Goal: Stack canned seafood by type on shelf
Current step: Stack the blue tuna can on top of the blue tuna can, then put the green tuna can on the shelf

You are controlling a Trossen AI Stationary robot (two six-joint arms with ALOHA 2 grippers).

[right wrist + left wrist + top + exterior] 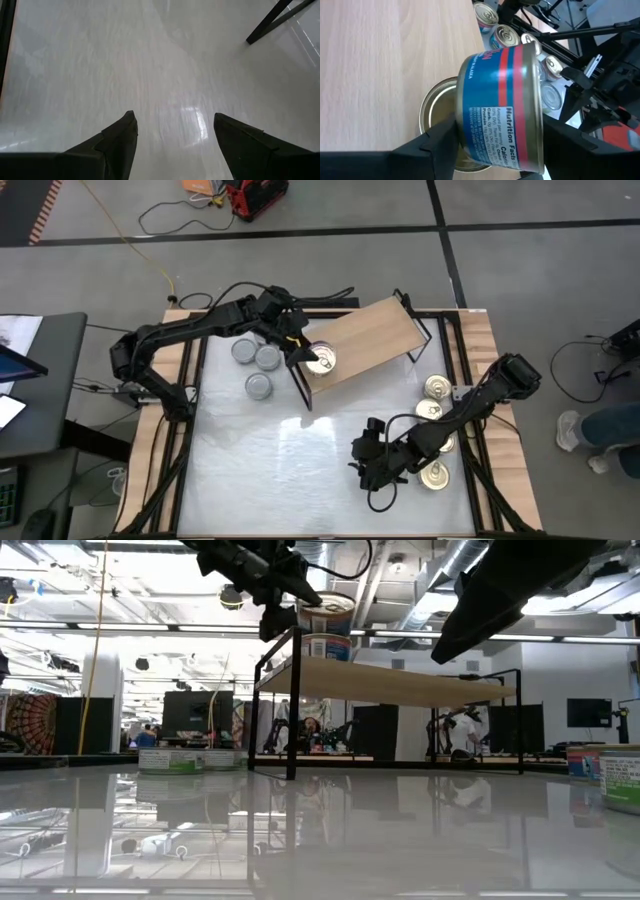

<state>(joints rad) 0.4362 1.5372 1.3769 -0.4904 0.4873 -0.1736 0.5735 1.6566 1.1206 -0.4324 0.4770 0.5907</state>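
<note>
The left gripper (490, 150) holds a blue tin (502, 105), tilted, over a second tin (437, 107) on the shelf (375, 335); contact hidden. The right gripper (172, 135) hangs wide over the surface (300, 470)

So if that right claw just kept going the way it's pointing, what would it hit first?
Probably just the bare white tabletop. The right gripper hangs open with nothing between its fingers, and no tin lies ahead; only a shelf leg stands off to one side.

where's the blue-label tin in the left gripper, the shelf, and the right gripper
blue-label tin (502, 107): left wrist view, on its label wall.
shelf (375, 335): high view, on bare board.
right gripper (175, 132): right wrist view, midway between its open fingertips, over the white table.
</note>
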